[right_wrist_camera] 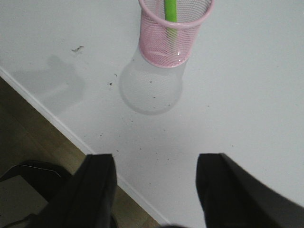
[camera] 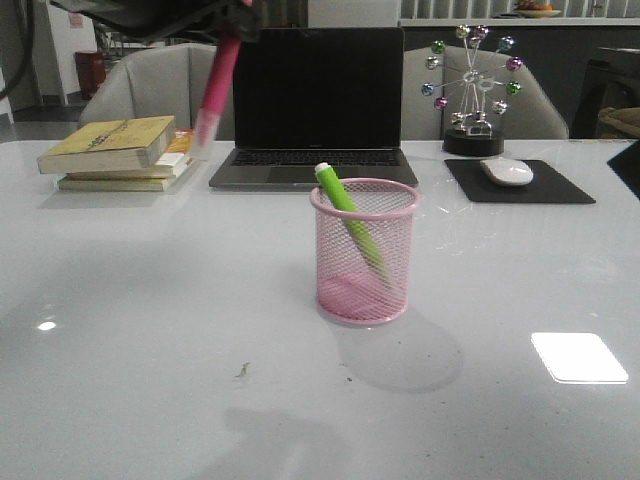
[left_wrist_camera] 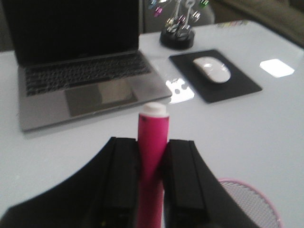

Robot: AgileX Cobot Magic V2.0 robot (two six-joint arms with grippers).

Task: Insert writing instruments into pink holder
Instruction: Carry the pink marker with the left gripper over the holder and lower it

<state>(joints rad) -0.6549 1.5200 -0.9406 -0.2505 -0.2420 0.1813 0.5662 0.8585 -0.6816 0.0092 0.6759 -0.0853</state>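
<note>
The pink holder [camera: 363,252] stands mid-table, and the lime green marker [camera: 348,212] leans inside it with its green end above the rim. High at the upper left, my left gripper [camera: 232,30] is shut on the pink marker [camera: 217,85], which hangs tilted with its pale end down, above and left of the holder. In the left wrist view the pink marker [left_wrist_camera: 152,156] sits clamped between the black fingers [left_wrist_camera: 124,175], and the holder's rim [left_wrist_camera: 251,199] shows beside them. My right gripper [right_wrist_camera: 156,164] is open and empty over the table's near edge, the holder [right_wrist_camera: 172,28] ahead of it.
An open laptop [camera: 315,105] stands behind the holder. A stack of books [camera: 115,152] lies at the back left. At the back right are a black mouse pad [camera: 520,182] with a white mouse [camera: 507,171] and a desk ornament [camera: 473,95]. Floor [right_wrist_camera: 28,137] shows past the table edge.
</note>
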